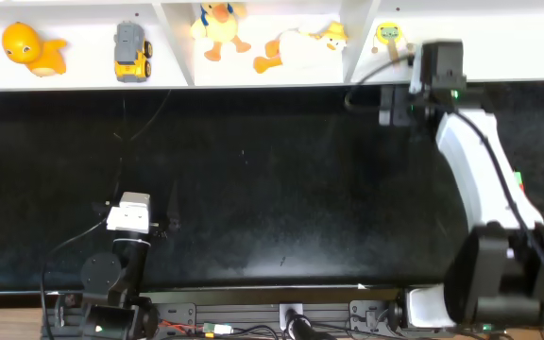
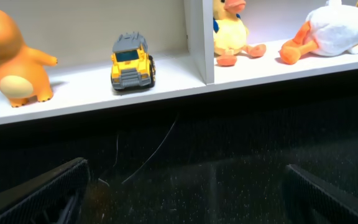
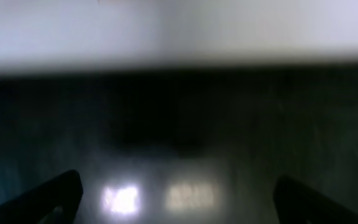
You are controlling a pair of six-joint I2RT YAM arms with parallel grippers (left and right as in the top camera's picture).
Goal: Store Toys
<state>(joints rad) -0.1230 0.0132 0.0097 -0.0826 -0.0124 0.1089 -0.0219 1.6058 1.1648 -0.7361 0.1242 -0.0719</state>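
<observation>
A white shelf (image 1: 253, 77) runs along the far edge of the black table. In its compartments sit an orange dinosaur toy (image 1: 34, 49) (image 2: 12, 59), a yellow toy truck (image 1: 132, 52) (image 2: 132, 62), a yellow duck plush (image 1: 220, 28) (image 2: 232, 31), a white goose plush (image 1: 296, 47) (image 2: 334, 34) and a small yellow figure (image 1: 390, 38). My right gripper (image 1: 397, 102) (image 3: 176, 193) moves open and empty above the mat just before the shelf's front edge (image 3: 179, 31), below the small figure. My left gripper (image 1: 147, 200) (image 2: 185, 186) is open and empty near its base, facing the truck's compartment.
White dividers (image 2: 199, 40) separate the shelf compartments. The black mat (image 1: 272, 189) spans the table between the arms and the shelf. Thin cables (image 1: 126, 142) lie on the mat by the left arm.
</observation>
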